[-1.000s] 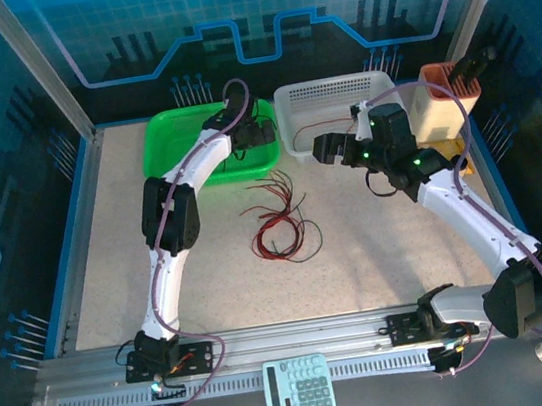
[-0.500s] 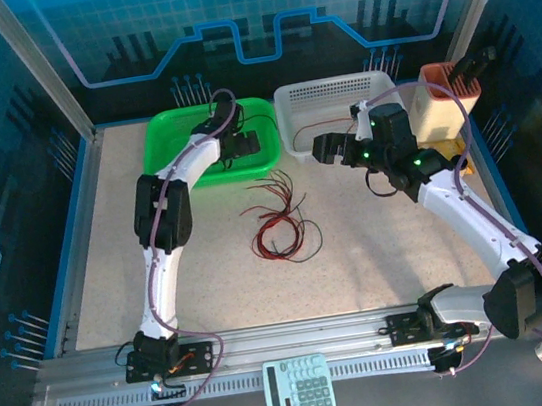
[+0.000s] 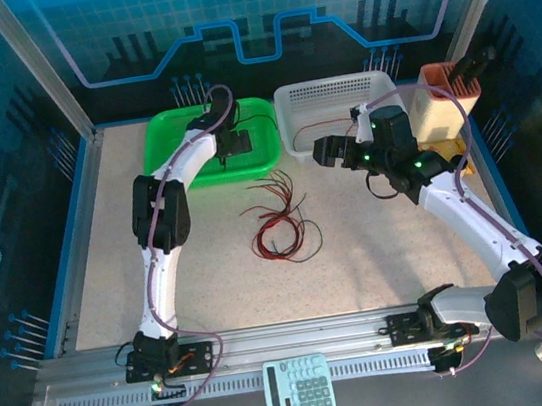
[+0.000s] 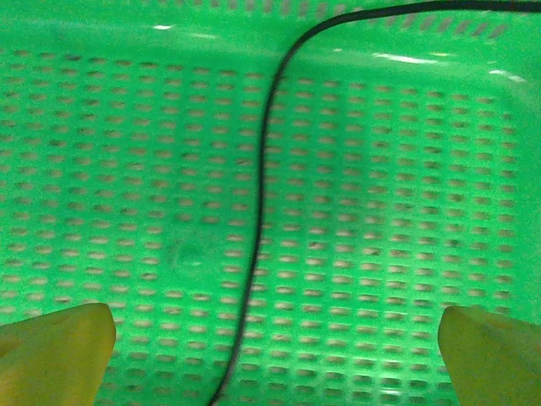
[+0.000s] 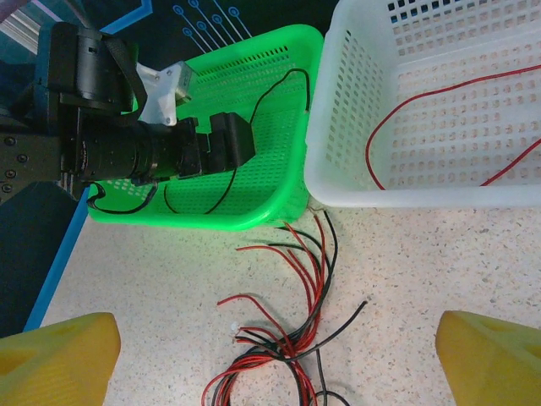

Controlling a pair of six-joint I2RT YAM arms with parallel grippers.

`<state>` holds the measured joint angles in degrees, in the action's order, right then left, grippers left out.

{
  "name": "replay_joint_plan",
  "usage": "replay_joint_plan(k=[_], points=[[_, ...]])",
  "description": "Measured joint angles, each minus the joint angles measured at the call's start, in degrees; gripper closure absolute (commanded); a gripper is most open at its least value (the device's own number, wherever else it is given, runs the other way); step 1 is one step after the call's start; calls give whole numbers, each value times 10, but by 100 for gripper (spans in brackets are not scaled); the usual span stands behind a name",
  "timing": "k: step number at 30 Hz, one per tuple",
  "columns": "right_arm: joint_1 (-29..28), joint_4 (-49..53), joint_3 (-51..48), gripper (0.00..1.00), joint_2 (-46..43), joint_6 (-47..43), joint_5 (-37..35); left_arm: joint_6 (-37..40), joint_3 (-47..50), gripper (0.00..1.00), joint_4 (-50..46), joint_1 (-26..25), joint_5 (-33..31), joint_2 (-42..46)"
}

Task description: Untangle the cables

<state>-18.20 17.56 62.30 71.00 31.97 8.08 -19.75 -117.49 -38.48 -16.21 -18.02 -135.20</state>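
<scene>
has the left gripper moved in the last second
Yes. In the top view the left gripper has shifted left, away from the white basket and further over the green basket.

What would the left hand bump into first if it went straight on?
Probably the thin black cable lying under the open left hand, then the green basket floor beneath it. Depth is hard to judge.

Enclosed robot lab; aluminium rails (image 3: 300, 338), blue panels (image 3: 76, 38)

Glossy plastic basket (image 4: 380, 169) (perforated), matt speckled table (image 3: 357, 241)
</scene>
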Motion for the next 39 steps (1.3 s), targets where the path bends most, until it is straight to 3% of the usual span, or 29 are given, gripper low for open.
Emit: replay_joint_plan(k=[14,22,32,39], points=[[0,-14,-14,8,-2,2,15,-11,0,1,-49,48,-51,0],[0,-23,-16,14,5,2,31,-16,1,1,-24,36,14,16],[-2,-45,-56,28,40,8,46,-13,71,1,50,-32,84,156],[-2,-59,-84,28,49,15,61,-53,-26,1,48,-30,104,93]])
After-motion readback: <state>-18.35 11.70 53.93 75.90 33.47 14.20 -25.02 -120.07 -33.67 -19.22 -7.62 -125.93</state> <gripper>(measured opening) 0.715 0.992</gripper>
